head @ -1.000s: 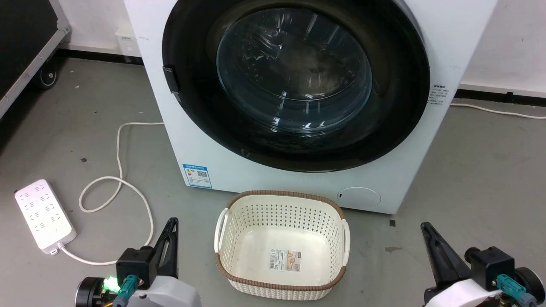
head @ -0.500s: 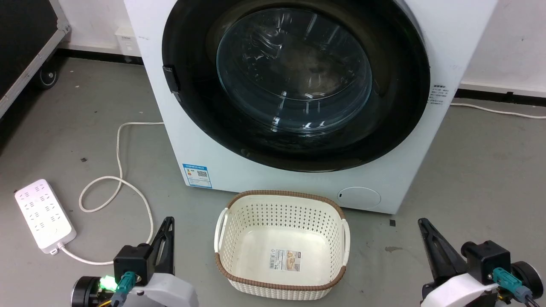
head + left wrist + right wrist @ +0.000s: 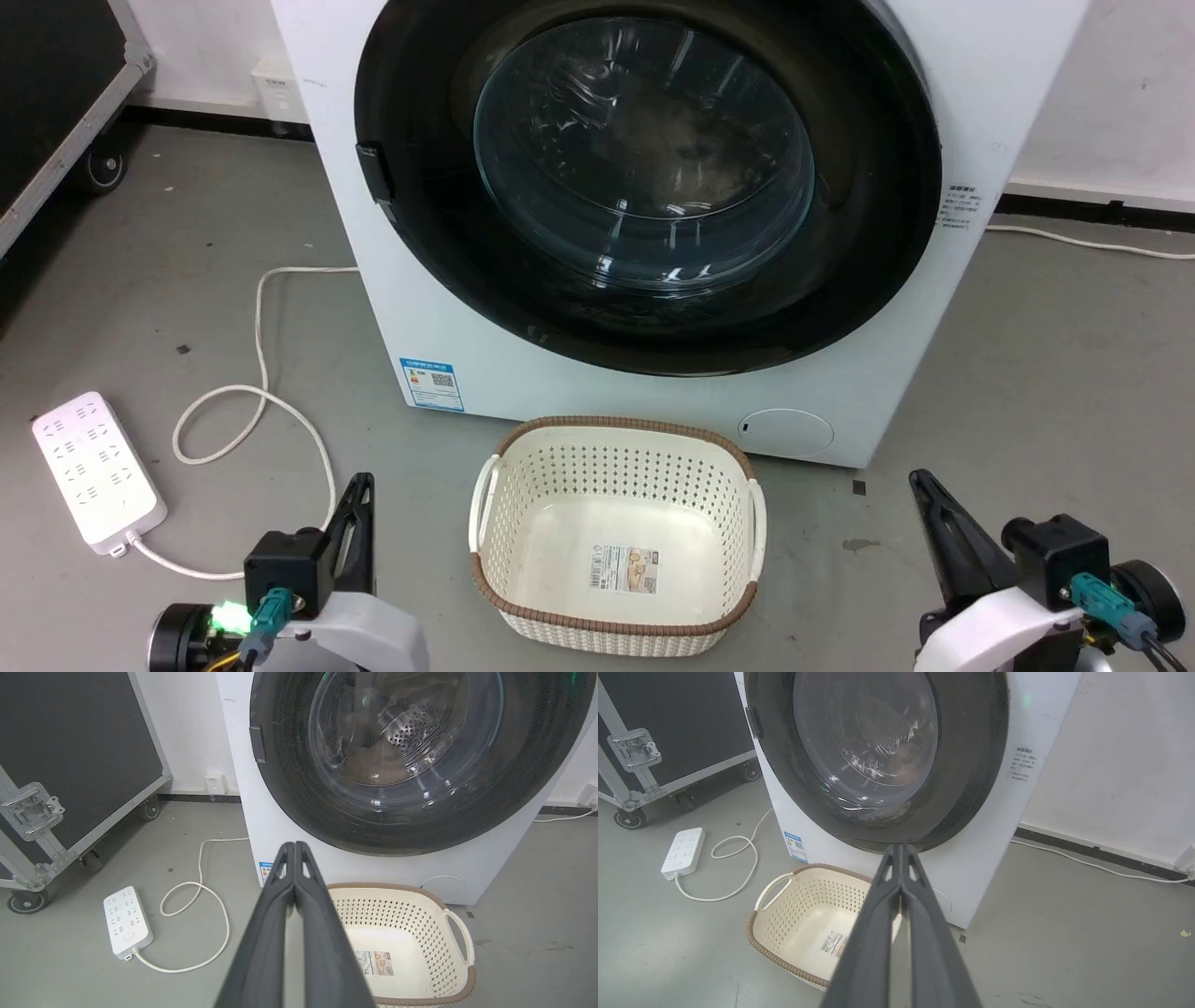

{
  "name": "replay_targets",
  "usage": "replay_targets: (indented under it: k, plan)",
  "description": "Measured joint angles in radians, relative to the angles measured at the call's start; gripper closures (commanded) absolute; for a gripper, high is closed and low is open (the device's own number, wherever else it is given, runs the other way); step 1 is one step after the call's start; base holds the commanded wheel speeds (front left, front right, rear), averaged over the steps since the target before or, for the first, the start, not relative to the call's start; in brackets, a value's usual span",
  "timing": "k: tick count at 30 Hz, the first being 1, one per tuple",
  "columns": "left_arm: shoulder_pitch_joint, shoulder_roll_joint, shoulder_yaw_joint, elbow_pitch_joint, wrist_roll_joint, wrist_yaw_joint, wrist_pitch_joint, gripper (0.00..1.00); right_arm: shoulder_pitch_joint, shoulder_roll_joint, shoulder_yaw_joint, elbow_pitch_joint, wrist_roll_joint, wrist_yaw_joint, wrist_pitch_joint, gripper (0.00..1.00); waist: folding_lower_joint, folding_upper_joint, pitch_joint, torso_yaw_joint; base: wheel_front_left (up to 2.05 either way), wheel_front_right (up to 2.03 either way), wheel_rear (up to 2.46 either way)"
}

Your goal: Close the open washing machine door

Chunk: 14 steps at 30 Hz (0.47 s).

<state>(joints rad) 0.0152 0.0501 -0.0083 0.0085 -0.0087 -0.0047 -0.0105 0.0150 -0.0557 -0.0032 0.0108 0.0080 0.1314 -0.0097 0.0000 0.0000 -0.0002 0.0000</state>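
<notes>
Left claw (image 3: 361,483) and right claw (image 3: 920,480), both pinched closed, empty; washing machine door (image 3: 644,177) lies ahead, well apart.

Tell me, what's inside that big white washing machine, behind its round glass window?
Through the clear glass of the round black-rimmed door, a perforated steel drum shows, with something brownish low inside, too blurred by reflections to identify. The door's wide black rim hides the rest.

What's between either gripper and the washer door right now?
Nothing visible does. The laundry basket stands on the floor just in front of the washing machine, below the washing machine door and between the shut left gripper and right gripper, apparently off either one's line to the door. The door still stands slightly open.
</notes>
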Motion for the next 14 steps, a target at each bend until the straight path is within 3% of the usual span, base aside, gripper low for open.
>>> replay_targets:
  k: [14]
  plan:
    - [-0.001, 0.0, 0.006, -0.004, 0.006, 0.002, 0.01, 1.0, -0.001, 0.0, 0.003, -0.005, 0.0, 0.0, 0.009, 1.0, 0.0, 0.0, 0.0, 0.0, 0.0, 0.0, 0.0]
